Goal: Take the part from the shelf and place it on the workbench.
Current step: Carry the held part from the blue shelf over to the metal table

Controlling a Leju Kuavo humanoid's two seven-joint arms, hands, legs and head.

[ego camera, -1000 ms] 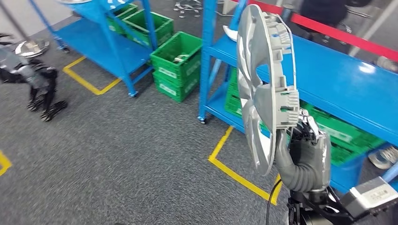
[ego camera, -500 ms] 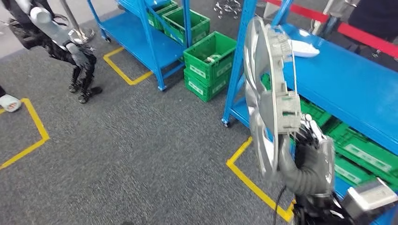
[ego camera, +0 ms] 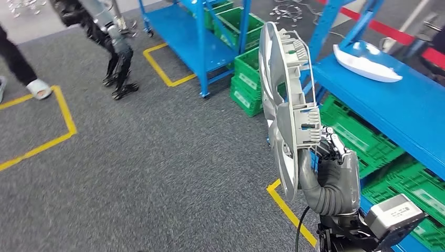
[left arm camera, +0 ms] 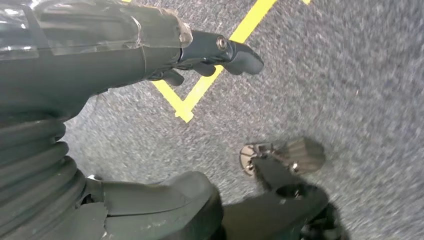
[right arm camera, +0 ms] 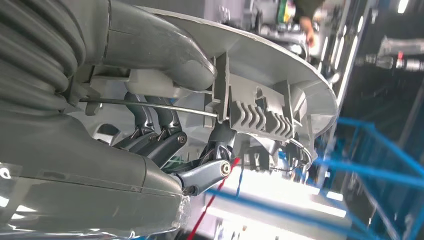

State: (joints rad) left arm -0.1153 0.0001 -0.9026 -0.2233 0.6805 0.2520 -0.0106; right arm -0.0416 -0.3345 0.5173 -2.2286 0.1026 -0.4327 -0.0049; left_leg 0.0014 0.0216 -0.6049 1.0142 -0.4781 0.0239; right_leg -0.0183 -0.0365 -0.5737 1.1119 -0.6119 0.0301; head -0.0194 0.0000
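**Wheel cover held upright in the right hand**

The silver wheel cover (ego camera: 286, 105) stands on edge above the right hand (ego camera: 336, 170), whose fingers (ego camera: 330, 147) clamp its lower rim, thumb and dark fingers on the ribbed clip side. Beyond the fingers runs the blue shelf (ego camera: 388, 100) bearing a white part (ego camera: 364, 62), with green crates (ego camera: 362, 139) beneath. The left hand (left arm camera: 150, 45) hangs over grey carpet (ego camera: 147, 173) with yellow floor tape (left arm camera: 210, 80), its fingers loosely extended, holding nothing.
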